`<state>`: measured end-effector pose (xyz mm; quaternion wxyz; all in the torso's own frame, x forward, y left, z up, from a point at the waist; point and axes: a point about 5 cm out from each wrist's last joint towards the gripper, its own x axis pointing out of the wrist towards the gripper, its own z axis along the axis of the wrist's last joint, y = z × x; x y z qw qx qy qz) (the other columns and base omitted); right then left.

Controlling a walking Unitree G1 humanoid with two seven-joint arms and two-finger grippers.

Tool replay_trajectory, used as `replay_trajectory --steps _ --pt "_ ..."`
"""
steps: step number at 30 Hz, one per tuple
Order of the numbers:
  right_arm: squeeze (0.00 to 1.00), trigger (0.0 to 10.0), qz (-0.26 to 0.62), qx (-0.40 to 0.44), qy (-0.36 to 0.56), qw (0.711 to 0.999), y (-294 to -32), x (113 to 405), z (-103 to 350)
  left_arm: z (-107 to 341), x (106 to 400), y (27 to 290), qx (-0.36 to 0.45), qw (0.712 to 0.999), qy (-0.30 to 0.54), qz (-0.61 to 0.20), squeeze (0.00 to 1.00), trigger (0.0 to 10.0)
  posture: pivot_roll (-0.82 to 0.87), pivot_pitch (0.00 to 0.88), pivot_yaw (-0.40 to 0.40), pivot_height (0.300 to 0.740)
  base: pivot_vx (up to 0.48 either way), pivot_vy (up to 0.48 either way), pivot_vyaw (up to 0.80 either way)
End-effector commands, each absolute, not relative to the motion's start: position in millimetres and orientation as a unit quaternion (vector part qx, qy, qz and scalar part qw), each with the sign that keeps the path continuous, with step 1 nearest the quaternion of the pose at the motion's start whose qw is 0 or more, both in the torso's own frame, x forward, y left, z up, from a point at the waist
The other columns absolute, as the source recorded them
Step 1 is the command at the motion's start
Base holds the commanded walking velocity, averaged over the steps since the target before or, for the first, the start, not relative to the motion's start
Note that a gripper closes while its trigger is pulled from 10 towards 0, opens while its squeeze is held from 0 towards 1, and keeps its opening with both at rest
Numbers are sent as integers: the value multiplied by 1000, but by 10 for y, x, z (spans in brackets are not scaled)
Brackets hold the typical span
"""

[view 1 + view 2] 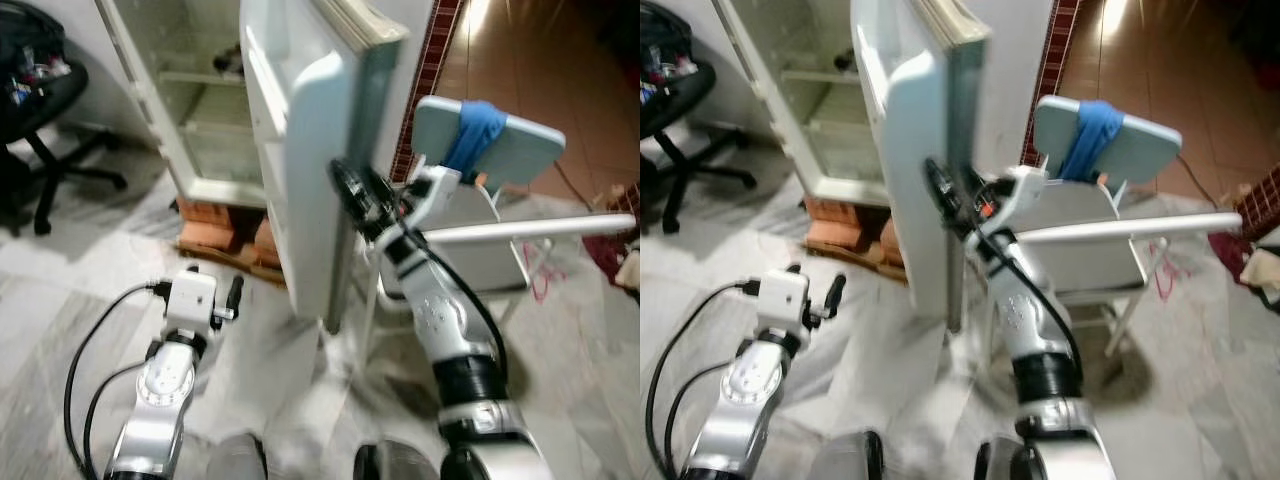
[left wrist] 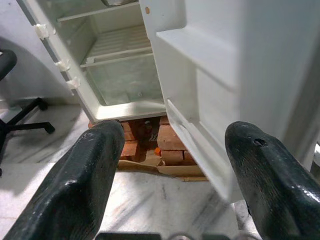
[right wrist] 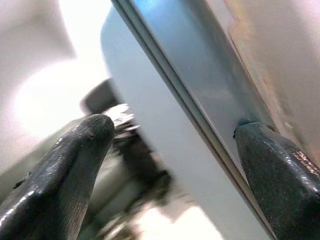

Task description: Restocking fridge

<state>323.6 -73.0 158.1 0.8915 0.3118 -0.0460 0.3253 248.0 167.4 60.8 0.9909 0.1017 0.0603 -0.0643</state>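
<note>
A small white fridge point(image 1: 200, 110) stands on red bricks point(image 1: 215, 228), its door point(image 1: 300, 150) swung wide open toward me. The shelves point(image 2: 117, 50) inside look bare except for a dark item on an upper one. My right gripper point(image 1: 352, 198) is raised at the door's outer edge, open, with its fingers point(image 3: 280, 165) straddling that edge point(image 3: 200, 105); one finger rests against the door. My left gripper point(image 1: 232, 298) hangs low over the floor in front of the fridge, open and holding nothing, and in the left wrist view its fingers point(image 2: 85, 175) frame the fridge's lower compartment.
A pale plastic chair point(image 1: 505, 150) with a blue cloth point(image 1: 475, 130) over its back stands just right of the door, a white bar point(image 1: 530, 230) across it. A black office chair point(image 1: 40, 95) is at the far left. The floor is grey-white marble.
</note>
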Motion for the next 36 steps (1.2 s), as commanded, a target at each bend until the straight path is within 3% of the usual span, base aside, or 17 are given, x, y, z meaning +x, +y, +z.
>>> replay_trajectory --steps 1,2,3,5,6,7,9,14,20,29,36 --pt "0 10000 381 317 -59 867 -637 3162 1695 603 2459 1681 105 990 62 -72 0 10000 110 129 3 740 0 0 0" --pt "0 10000 381 317 -59 867 -637 3162 1695 603 2459 1681 105 990 62 -72 0 10000 110 129 3 740 0 0 0" --pt "0 10000 345 279 -40 895 -711 3196 1520 597 2460 1675 106 989 64 -77 0 10000 107 130 7 740 0 0 0" --pt "0 10000 345 279 -40 895 -711 3196 1520 597 2460 1675 106 989 64 -77 0 10000 107 130 7 740 0 0 0" --pt "0 10000 261 198 -21 945 -874 3269 1276 593 2462 1674 106 989 65 -79 0 10000 105 132 8 740 0 0 0" --pt "0 10000 261 198 -21 945 -874 3269 1276 593 2462 1674 106 989 65 -79 0 10000 105 132 8 740 0 0 0" --pt "0 10000 175 157 -11 972 -1082 3271 1106 593 2457 1675 107 989 66 -81 0 10000 106 135 6 740 0 0 0" --pt "0 10000 96 131 12 987 -1394 3072 973 588 2448 1690 102 989 69 -77 0 10000 102 144 10 740 0 0 0" --pt "0 10000 66 121 12 990 -1522 2973 917 581 2458 1714 95 990 75 -72 0 10000 91 144 17 740 0 0 0" --pt "0 10000 41 96 8 995 -1536 2986 882 565 2481 1716 79 991 83 -69 0 10000 88 141 10 740 0 450 0" --pt "0 10000 25 85 -5 996 -1586 3004 897 613 2528 1754 118 988 61 -77 0 10000 85 125 10 740 0 480 -685"
